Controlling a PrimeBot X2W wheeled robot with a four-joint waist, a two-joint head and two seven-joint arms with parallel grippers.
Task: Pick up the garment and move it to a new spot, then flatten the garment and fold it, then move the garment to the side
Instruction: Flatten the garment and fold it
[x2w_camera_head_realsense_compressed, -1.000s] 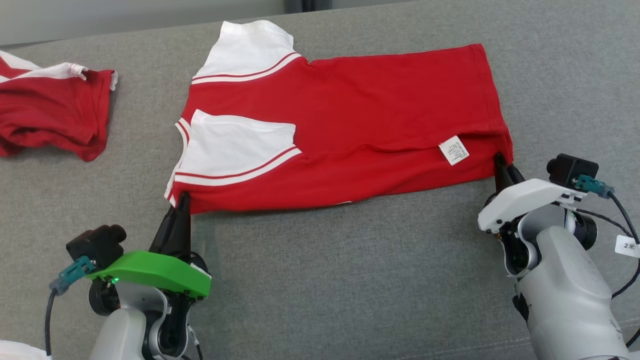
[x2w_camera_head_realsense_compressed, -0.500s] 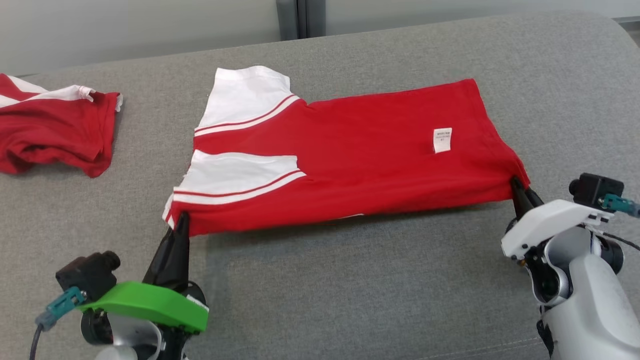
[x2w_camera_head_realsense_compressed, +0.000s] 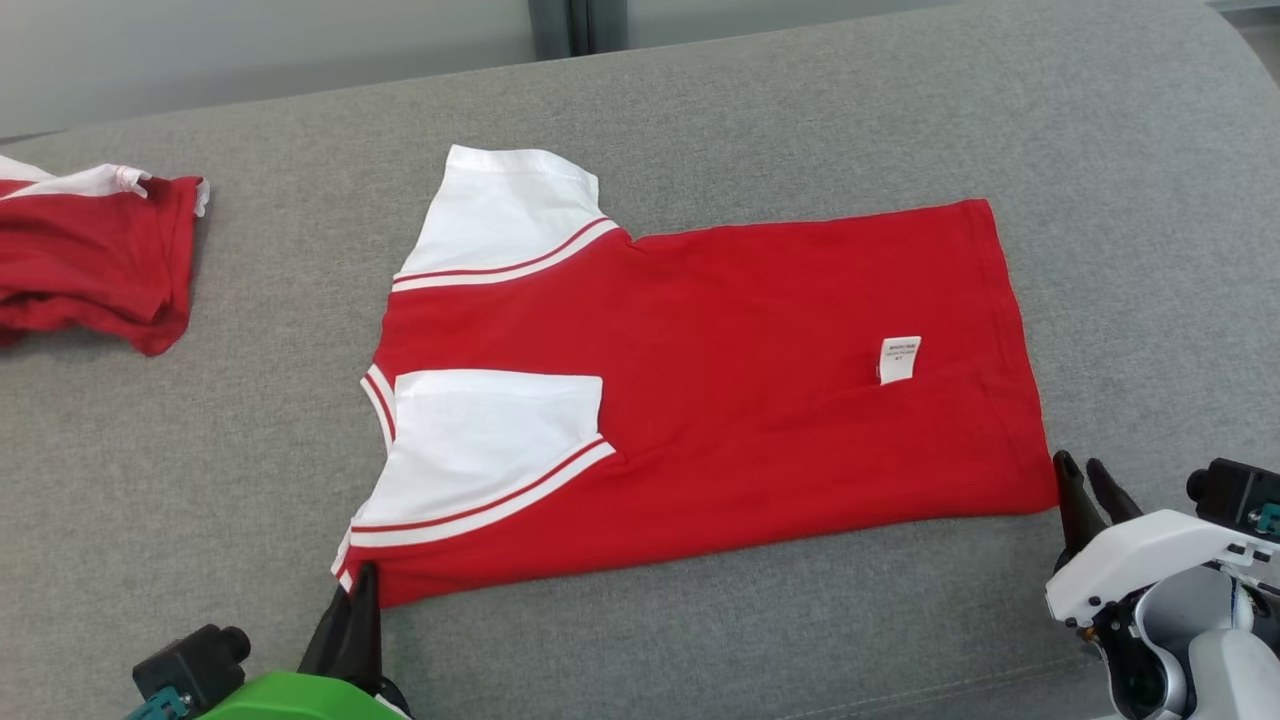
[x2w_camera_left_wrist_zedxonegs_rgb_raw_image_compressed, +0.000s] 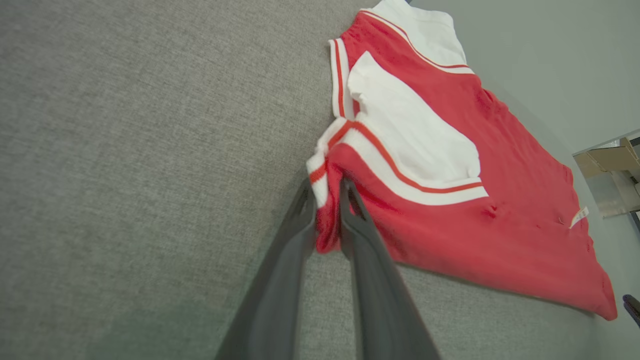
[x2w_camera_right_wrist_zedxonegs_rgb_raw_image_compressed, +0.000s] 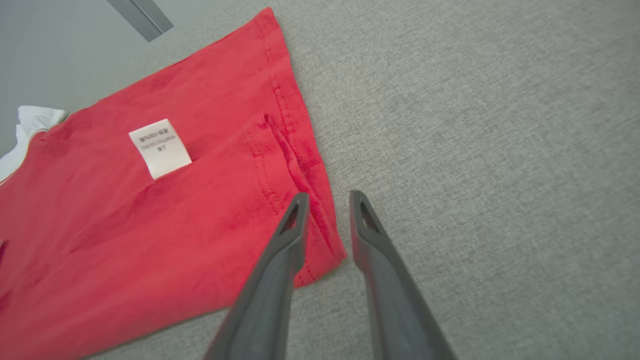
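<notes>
The garment (x2w_camera_head_realsense_compressed: 720, 380) is a red shirt with white, red-striped sleeves, lying flat and folded lengthwise on the grey cushion, its white label (x2w_camera_head_realsense_compressed: 898, 358) facing up. My left gripper (x2w_camera_head_realsense_compressed: 365, 580) is at its near left corner. In the left wrist view the left gripper (x2w_camera_left_wrist_zedxonegs_rgb_raw_image_compressed: 327, 192) has the bunched corner of the garment (x2w_camera_left_wrist_zedxonegs_rgb_raw_image_compressed: 450, 210) pinched between its narrow jaws. My right gripper (x2w_camera_head_realsense_compressed: 1085, 470) stands open at the near right hem corner. In the right wrist view the right gripper (x2w_camera_right_wrist_zedxonegs_rgb_raw_image_compressed: 330, 200) has parted fingers, with the garment (x2w_camera_right_wrist_zedxonegs_rgb_raw_image_compressed: 150, 210) lying loose beside the left one.
A second red and white garment (x2w_camera_head_realsense_compressed: 90, 250) lies crumpled at the far left. The grey fabric surface (x2w_camera_head_realsense_compressed: 700, 620) runs wide in front of and to the right of the shirt. A pale wall rises behind its back edge.
The garment's near edge has come down to lie flat. My right gripper has opened and let go of the hem corner. The head view has shifted.
</notes>
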